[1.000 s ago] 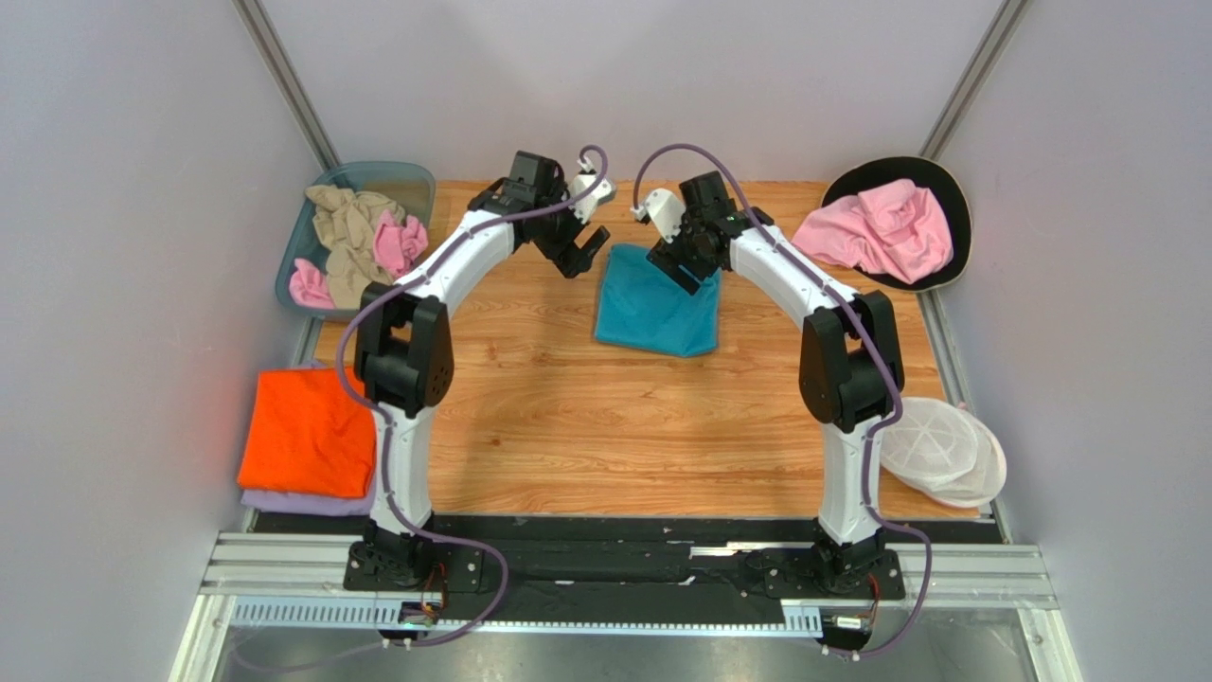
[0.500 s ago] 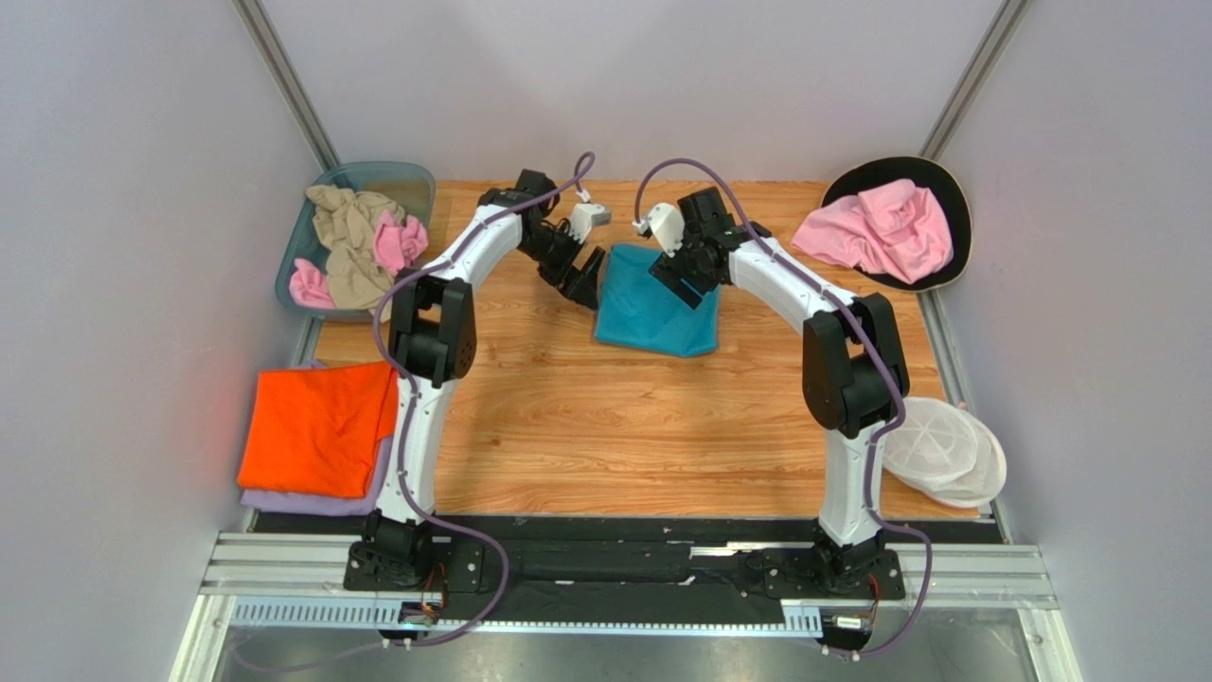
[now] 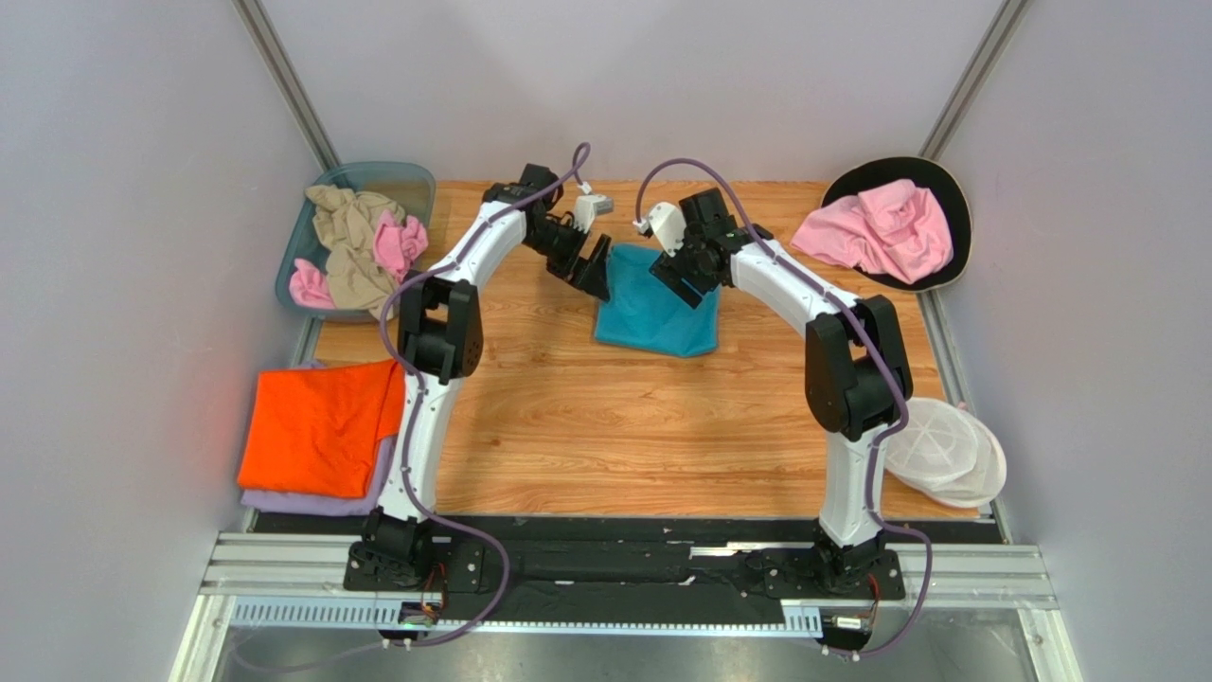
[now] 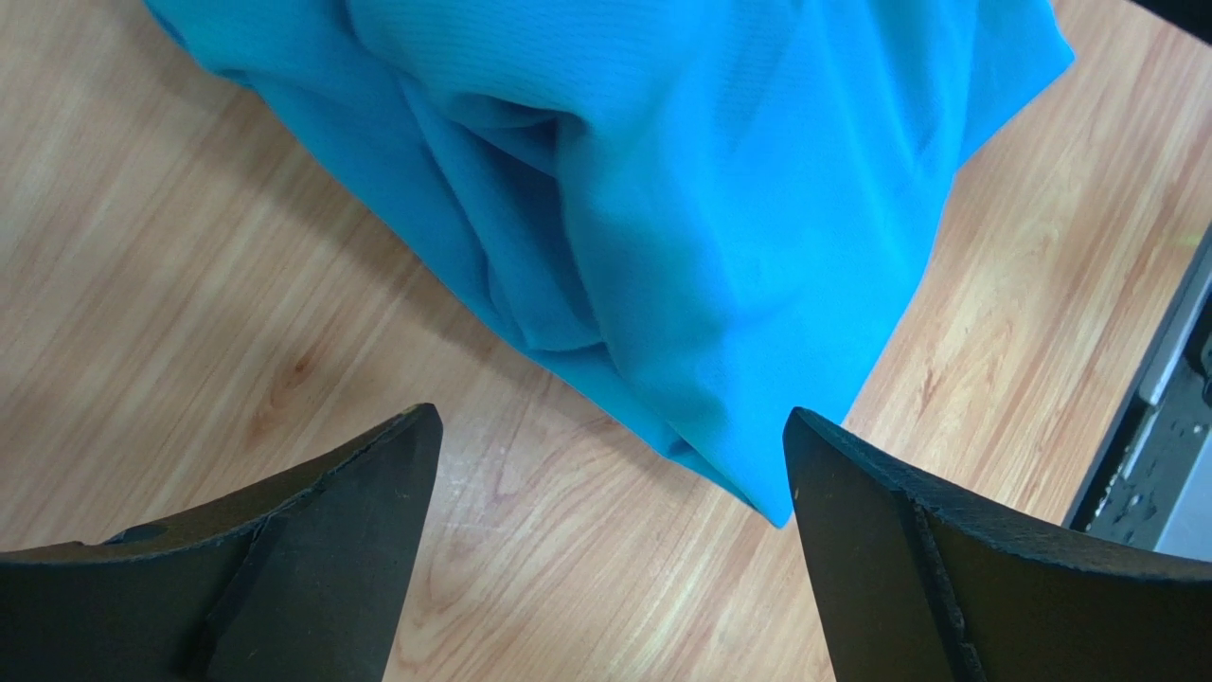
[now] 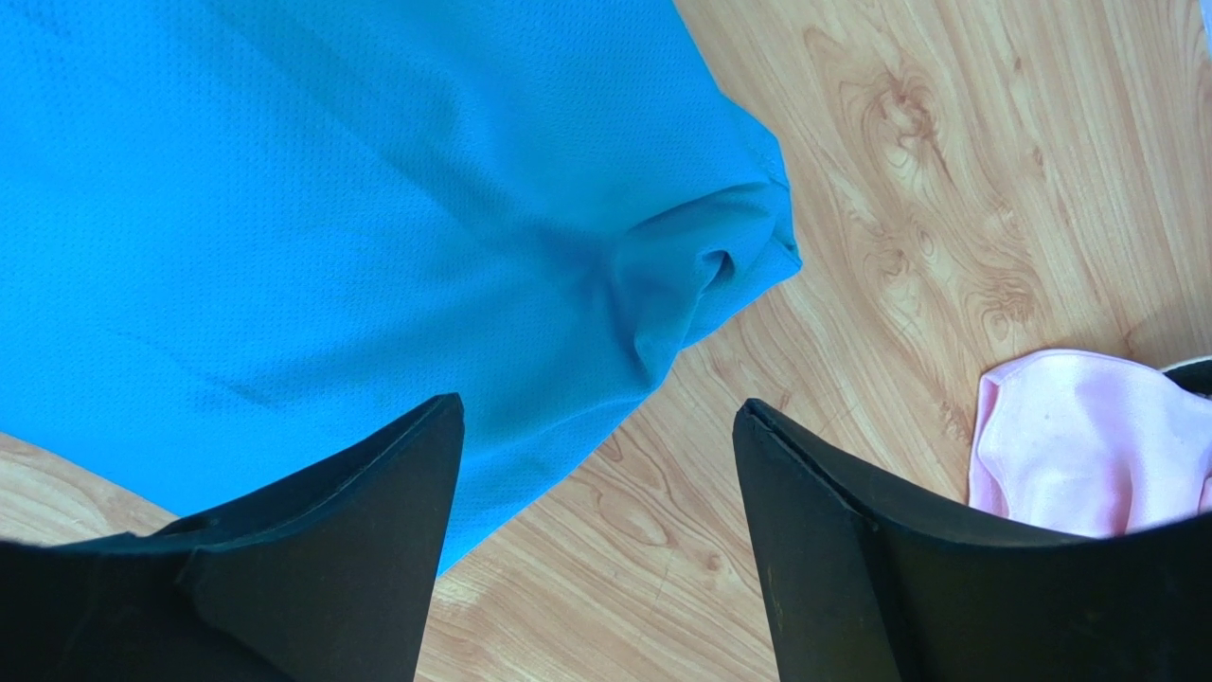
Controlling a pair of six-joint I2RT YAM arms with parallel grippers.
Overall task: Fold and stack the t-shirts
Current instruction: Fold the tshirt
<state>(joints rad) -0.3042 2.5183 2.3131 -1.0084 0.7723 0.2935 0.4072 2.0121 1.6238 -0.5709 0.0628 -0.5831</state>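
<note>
A teal-blue t-shirt (image 3: 657,310) lies partly folded at the far middle of the wooden table (image 3: 626,426). My left gripper (image 3: 595,273) is open and empty at its far left corner; in the left wrist view the shirt (image 4: 669,199) lies just ahead of the gripper (image 4: 612,434), its corner near the right finger. My right gripper (image 3: 687,282) is open and empty at the shirt's far right corner; in the right wrist view the shirt (image 5: 327,213) lies ahead of the gripper (image 5: 598,412). A folded orange shirt (image 3: 316,426) lies stacked on a lilac one (image 3: 306,502) at the near left.
A teal bin (image 3: 353,235) at the far left holds beige and pink shirts. A pink shirt (image 3: 882,228) lies on a black round tray (image 3: 950,192) at the far right, its edge showing in the right wrist view (image 5: 1081,441). White caps lie at the right edge.
My left arm has swung in and lowered its gripper to the shirt's far left corner. My right gripper has shifted only slightly. The shirt has not visibly moved.
</note>
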